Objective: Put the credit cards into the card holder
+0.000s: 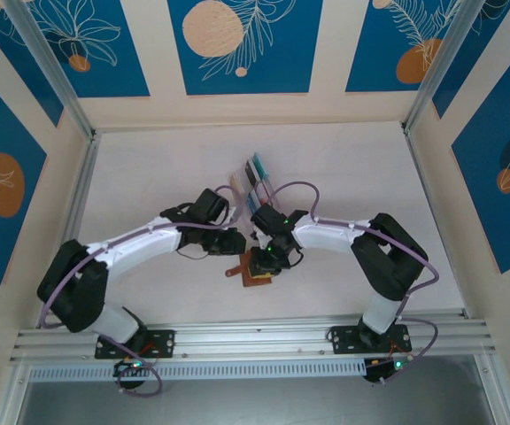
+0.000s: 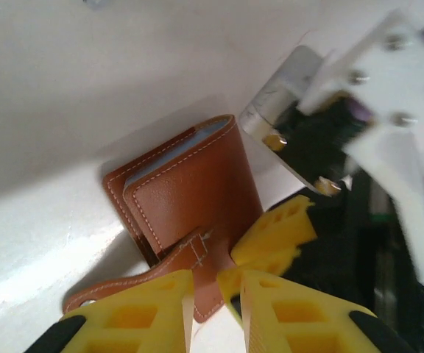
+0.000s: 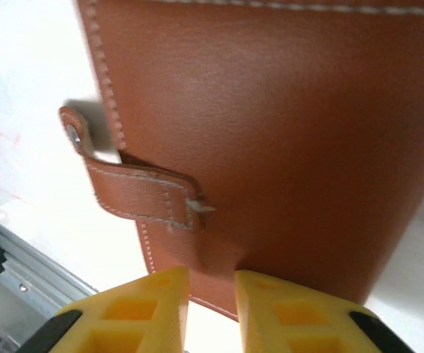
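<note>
The card holder (image 1: 257, 272) is a folded brown leather wallet lying on the white table, its snap tab (image 3: 135, 191) loose and sticking out to one side. In the left wrist view the card holder (image 2: 190, 184) shows a pale inner edge, and my left gripper (image 2: 216, 305) is part open above its near corner. My right gripper (image 3: 212, 301) is part open over the card holder's (image 3: 271, 132) lower edge. Both grippers meet over it in the top view, left gripper (image 1: 235, 242) and right gripper (image 1: 268, 259). Several credit cards (image 1: 255, 173) stand on edge behind them.
The cards sit in a clear slotted rack (image 1: 248, 183) just beyond the two wrists. The right arm's white bracket (image 2: 392, 110) and a yellow finger (image 2: 278, 232) crowd the left wrist view. An aluminium rail (image 1: 255, 335) runs along the near edge.
</note>
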`<state>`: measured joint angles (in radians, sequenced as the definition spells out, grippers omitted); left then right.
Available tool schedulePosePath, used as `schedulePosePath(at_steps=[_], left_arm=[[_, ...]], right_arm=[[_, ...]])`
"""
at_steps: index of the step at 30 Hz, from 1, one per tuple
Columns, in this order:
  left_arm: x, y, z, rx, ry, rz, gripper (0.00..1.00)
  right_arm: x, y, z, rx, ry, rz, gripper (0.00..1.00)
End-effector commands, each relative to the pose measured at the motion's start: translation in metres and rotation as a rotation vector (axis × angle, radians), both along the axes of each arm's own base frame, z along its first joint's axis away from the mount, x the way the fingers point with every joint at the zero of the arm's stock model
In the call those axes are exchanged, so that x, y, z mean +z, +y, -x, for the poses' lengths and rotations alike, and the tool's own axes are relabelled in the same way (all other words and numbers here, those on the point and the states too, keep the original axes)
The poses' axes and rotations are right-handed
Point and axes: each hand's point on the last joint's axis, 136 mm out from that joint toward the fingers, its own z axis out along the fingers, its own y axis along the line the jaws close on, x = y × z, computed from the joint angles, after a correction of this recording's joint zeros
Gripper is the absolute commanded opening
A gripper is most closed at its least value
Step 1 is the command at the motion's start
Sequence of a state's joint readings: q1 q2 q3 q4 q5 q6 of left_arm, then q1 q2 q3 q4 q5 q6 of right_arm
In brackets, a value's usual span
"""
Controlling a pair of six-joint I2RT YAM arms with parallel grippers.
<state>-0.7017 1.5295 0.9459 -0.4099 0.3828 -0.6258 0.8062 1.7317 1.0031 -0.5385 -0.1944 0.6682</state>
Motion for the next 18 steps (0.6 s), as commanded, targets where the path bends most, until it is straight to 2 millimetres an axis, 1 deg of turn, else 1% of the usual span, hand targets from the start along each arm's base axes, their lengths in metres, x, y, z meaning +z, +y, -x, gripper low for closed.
schedulePosePath(at_steps=[1,3,6,11,13,14,16,18], left_arm=[[-0.012,-0.013,0.004,-0.021,0.033,0.034,0.23],[-0.024,-0.014,0.007,-0.02,0.054,0.03,0.22],[-0.037,-0.014,0.01,-0.019,0.08,0.026,0.22],[-0.058,-0.012,0.015,-0.008,0.109,0.011,0.21],[-0.065,-0.01,0.018,-0.004,0.123,0.002,0.2],[-0.067,-0.009,0.018,-0.001,0.124,0.001,0.2],[-0.069,-0.007,0.019,0.006,0.12,-0.002,0.2],[-0.075,-0.002,0.02,0.004,0.121,-0.036,0.2]], right_arm=[[-0.011,-0.007,0.001,-0.011,0.001,0.046,0.32],[-0.01,-0.008,0.002,-0.011,0.001,0.039,0.34],[-0.008,-0.008,0.002,-0.018,0.009,0.021,0.34],[-0.003,-0.006,0.0,-0.031,0.021,-0.026,0.23],[-0.001,-0.005,-0.001,-0.034,0.017,-0.035,0.14],[0.0,-0.005,-0.002,-0.036,0.02,-0.04,0.12],[0.002,-0.004,-0.003,-0.037,0.024,-0.052,0.1],[0.005,-0.005,-0.003,-0.037,0.022,-0.057,0.1]])
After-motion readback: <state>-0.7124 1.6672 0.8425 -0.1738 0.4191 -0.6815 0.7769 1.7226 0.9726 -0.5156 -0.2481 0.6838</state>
